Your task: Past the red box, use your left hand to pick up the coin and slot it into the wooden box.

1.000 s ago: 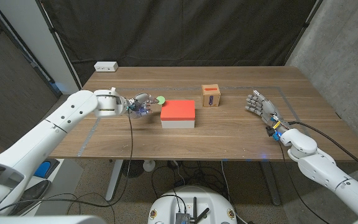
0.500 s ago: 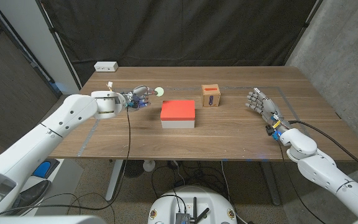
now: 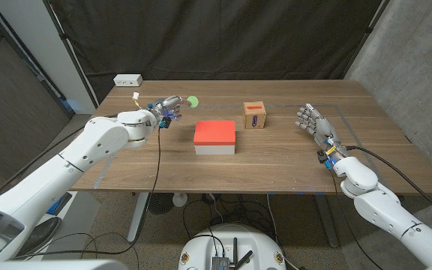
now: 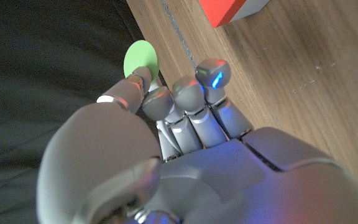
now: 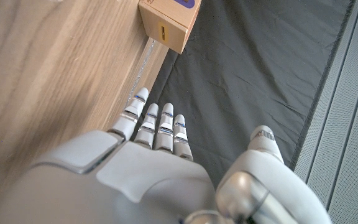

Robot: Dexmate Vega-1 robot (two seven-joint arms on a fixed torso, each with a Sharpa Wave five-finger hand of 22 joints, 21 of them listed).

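The left hand (image 3: 165,109) pinches the flat round green coin (image 3: 192,101) at its fingertips, lifted off the wooden table (image 3: 291,161) on the far side of the red-topped rectangular box (image 3: 214,137), likely so it can clear that box on the way to the small wooden slot box (image 3: 254,115). The left wrist view shows the pinch itself; the head view shows the wooden box well apart. The right hand (image 3: 315,125) waits, fingers spread, holding nothing.

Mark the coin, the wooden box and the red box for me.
coin (image 3: 193,101): head view, middle of the green disc.
wooden box (image 3: 255,116): head view, its front face.
red box (image 3: 215,133): head view, its red top.
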